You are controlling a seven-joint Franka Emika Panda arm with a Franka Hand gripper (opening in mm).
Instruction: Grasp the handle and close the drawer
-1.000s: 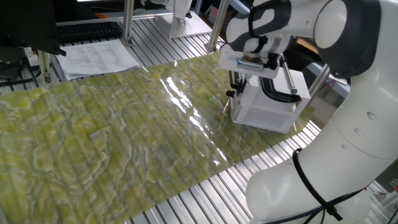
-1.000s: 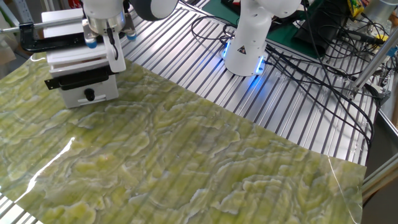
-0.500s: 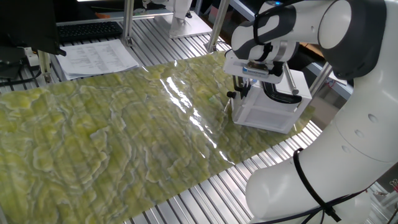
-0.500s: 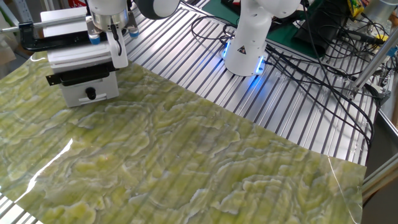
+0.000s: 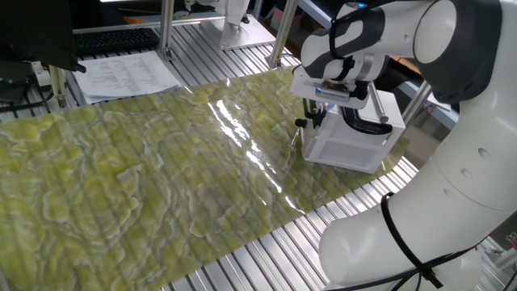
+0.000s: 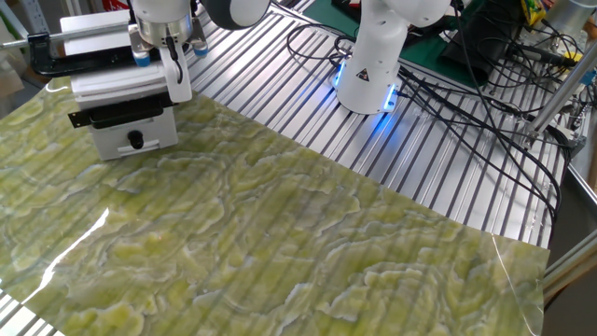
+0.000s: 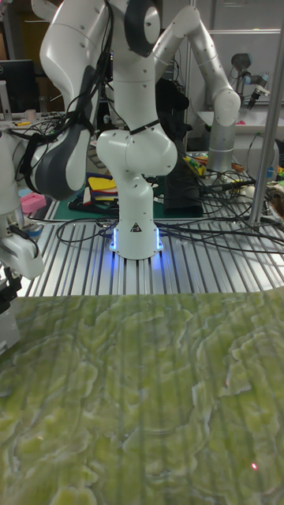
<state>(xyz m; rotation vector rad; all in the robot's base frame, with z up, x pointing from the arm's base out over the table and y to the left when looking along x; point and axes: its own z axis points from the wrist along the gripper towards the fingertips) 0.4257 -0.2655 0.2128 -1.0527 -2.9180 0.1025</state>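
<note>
The small white drawer (image 6: 140,133) sits low in the compact white cabinet (image 6: 110,86) at the mat's far left, its front slightly proud under a dark bar. The black handle (image 6: 136,141) on that front is free, with nothing touching it. My gripper (image 6: 174,82) hangs at the cabinet's right front corner, above and to the right of the handle, fingers pointing down. In one fixed view the gripper (image 5: 312,113) stands over the cabinet's (image 5: 347,144) left end, with the handle (image 5: 297,123) just beside it. The jaws' gap is hidden.
A large black clamp (image 6: 45,54) with a silver rod lies on the cabinet top. The green patterned mat (image 6: 280,243) covers the slatted table. Papers (image 5: 125,74) and a keyboard (image 5: 113,38) lie at one far corner. The arm's base (image 6: 370,70) and cables (image 6: 466,103) stand behind.
A second ago the gripper shifted slightly down along the cabinet's corner and the wrist turned a little. Over the last half second nothing moves.
</note>
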